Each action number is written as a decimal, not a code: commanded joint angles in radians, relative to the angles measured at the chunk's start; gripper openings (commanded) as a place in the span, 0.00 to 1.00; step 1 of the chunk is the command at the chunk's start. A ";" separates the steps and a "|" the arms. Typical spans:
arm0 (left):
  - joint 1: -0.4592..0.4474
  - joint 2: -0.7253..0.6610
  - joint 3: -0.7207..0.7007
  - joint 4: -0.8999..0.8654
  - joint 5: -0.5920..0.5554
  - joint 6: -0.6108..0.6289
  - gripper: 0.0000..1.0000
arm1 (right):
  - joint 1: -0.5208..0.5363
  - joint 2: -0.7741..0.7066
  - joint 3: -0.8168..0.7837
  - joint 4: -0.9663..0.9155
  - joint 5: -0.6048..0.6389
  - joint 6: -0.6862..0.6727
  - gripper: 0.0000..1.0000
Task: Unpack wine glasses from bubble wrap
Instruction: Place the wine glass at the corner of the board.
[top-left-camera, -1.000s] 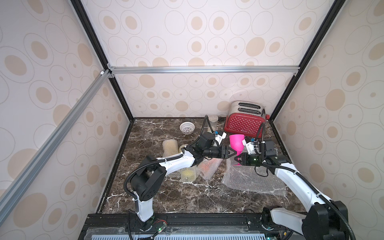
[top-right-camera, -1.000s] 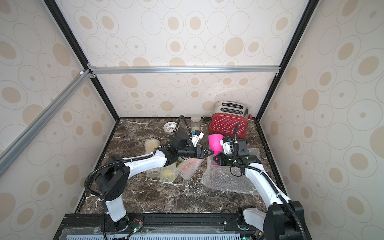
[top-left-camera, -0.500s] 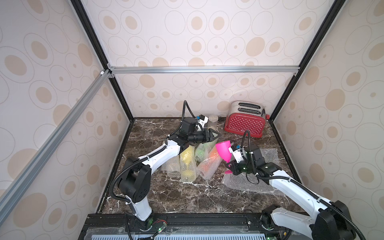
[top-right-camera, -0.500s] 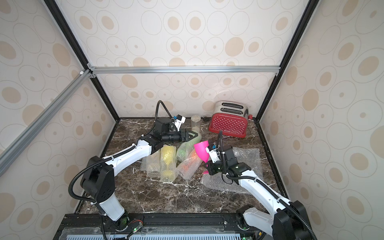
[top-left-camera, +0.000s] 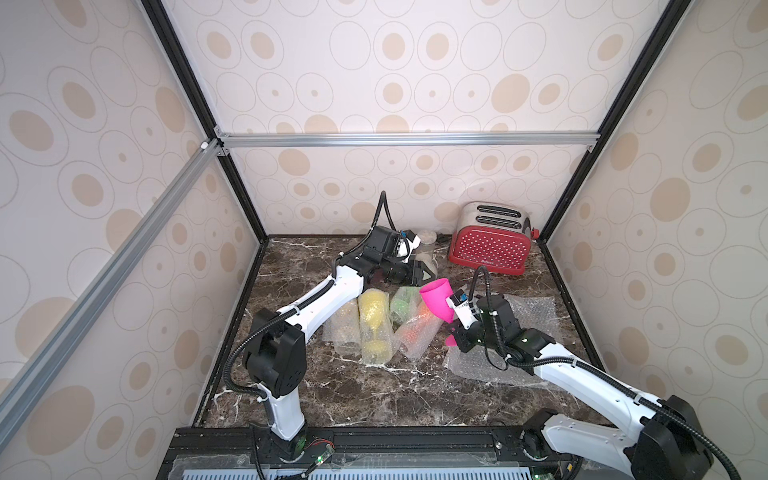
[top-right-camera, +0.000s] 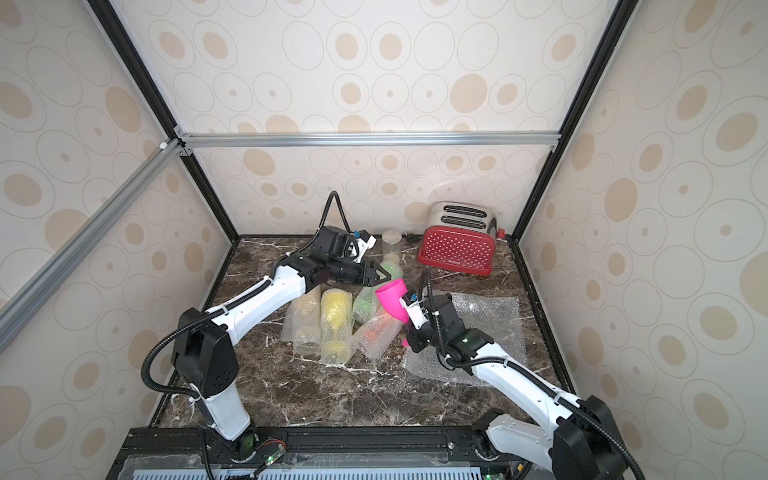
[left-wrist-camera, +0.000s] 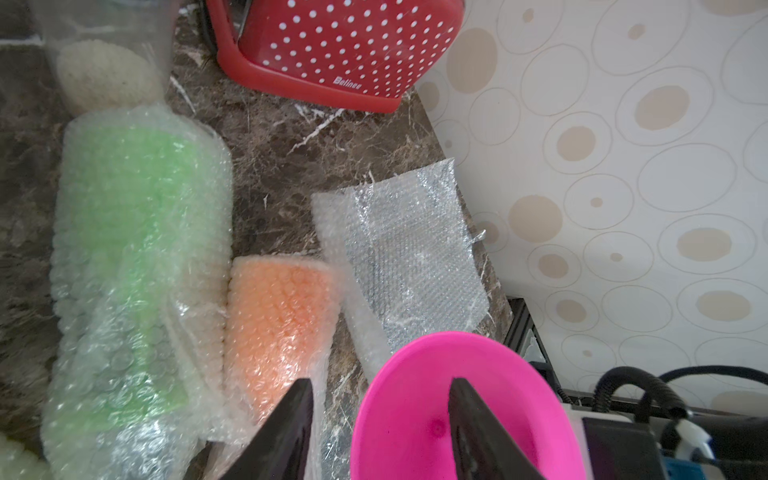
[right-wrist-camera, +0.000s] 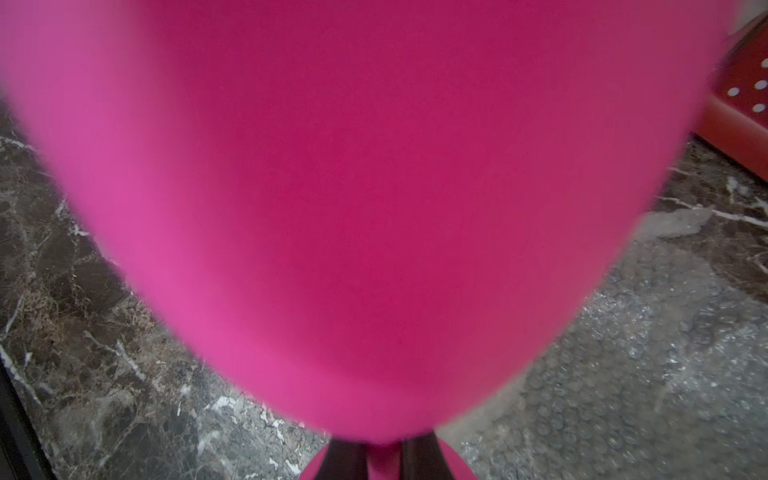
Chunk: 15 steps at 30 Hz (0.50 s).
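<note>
While my right gripper (right-wrist-camera: 382, 455) is squeezed tight on the thin stem of the pink goblet (top-left-camera: 435, 302), the cup hangs up in the air in front of the red toaster (top-left-camera: 490, 249). It is tipped over, with its open mouth leaning toward my left arm. The stem sits right between my two dark right fingers (right-wrist-camera: 345, 457). The round foot sticks out past them, on the side away from the toaster.

My left gripper (left-wrist-camera: 380, 380) is in front of the toaster too, just beside the goblet's rim. Its jaws stand apart. In the left wrist view the rim shows between them, and one finger (left-wrist-camera: 473, 424) is in front of the cup's mouth. I cannot tell if that finger touches the cup.

A flat sheet of bubble wrap (top-left-camera: 530, 316) lies on the marble table (top-left-camera: 374, 399) in front of the toaster, under my right gripper.

Four more goblets lie in bubble wrap rolls (top-left-camera: 376, 349), side by side, in front of the toaster and off toward my left arm. The orange goblet (top-left-camera: 417, 330) and the green goblet (top-left-camera: 402, 305) are nearest the toaster and touch each other. Next comes the bright yellow goblet (top-left-camera: 374, 318). The amber yellow goblet (top-left-camera: 343, 332) is farthest from the toaster, partly under my left arm.

A clear jar (top-right-camera: 390, 245) stands just beside the toaster.
</note>
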 joint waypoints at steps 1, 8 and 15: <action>0.016 -0.001 0.011 -0.051 -0.002 0.053 0.52 | 0.014 -0.019 -0.001 0.016 0.030 -0.031 0.03; 0.016 0.020 0.001 -0.067 0.042 0.075 0.41 | 0.030 -0.002 0.021 0.004 0.047 -0.047 0.03; 0.016 0.025 0.017 -0.132 0.024 0.122 0.33 | 0.049 0.032 0.056 -0.006 0.066 -0.073 0.03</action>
